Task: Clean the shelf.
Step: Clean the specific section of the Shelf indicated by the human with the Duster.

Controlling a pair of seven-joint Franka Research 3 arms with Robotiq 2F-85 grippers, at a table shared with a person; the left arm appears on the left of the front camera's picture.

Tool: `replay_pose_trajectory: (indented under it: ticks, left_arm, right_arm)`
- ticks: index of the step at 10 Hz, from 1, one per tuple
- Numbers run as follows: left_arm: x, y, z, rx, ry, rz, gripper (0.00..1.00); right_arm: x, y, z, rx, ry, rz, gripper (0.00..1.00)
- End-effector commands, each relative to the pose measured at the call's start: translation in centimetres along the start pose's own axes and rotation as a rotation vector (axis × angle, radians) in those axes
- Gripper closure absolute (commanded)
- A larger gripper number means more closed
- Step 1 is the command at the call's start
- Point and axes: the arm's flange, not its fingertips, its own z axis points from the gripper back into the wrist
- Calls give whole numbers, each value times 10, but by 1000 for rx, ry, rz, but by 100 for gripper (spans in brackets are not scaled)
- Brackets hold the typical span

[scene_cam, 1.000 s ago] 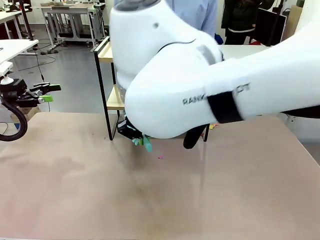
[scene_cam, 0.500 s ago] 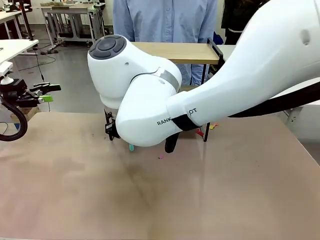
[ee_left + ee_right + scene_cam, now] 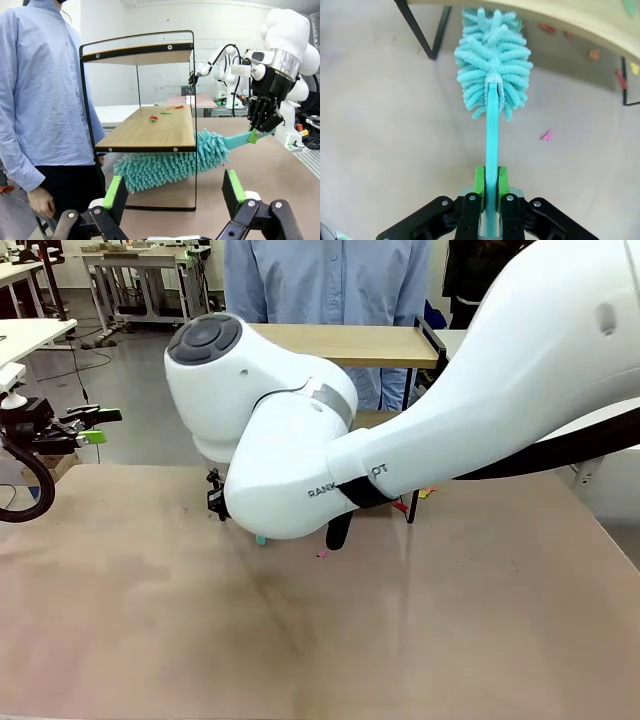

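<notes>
Count: one shelf [image 3: 145, 132], two pale wooden boards in a thin black frame, at the far edge of the table [image 3: 150, 620], beside one person [image 3: 45, 90] | one fluffy teal duster [image 3: 492, 70], head below the lower board's edge | right gripper [image 3: 489, 182] clamps its flat handle | left gripper [image 3: 175, 192] wide, empty | small paper scraps [image 3: 153, 118] on the lower board | right arm [image 3: 450, 410] blocks much of the shelf from the front.

Turquoise duster [image 3: 492, 65], light-wood shelf [image 3: 150, 132] in a black frame, pale blue shirt [image 3: 40, 85], beige table [image 3: 150, 640].

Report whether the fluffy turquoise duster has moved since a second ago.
Yes: the duster shifted to picture left, farther from the black-framed wooden shelf's right front leg.
</notes>
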Motion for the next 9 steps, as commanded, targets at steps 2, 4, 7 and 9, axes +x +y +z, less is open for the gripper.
replay_pose_trajectory:
  ticks: [2,4,7,9]
  left_arm:
    - [4,-3,-1,-2,-1,-3,0]
    - [4,-3,-1,-2,-1,-3,0]
    - [4,-3,-1,-2,-1,-3,0]
    - [4,-3,-1,-2,-1,-3,0]
  right_arm:
    - [2,38,-13,-21,-112,-72,87]
    - [-2,50,-26,-1,-132,-94,87]
    - [-6,60,-50,7,-117,-74,87]
    - [-10,59,-69,12,-86,-89,87]
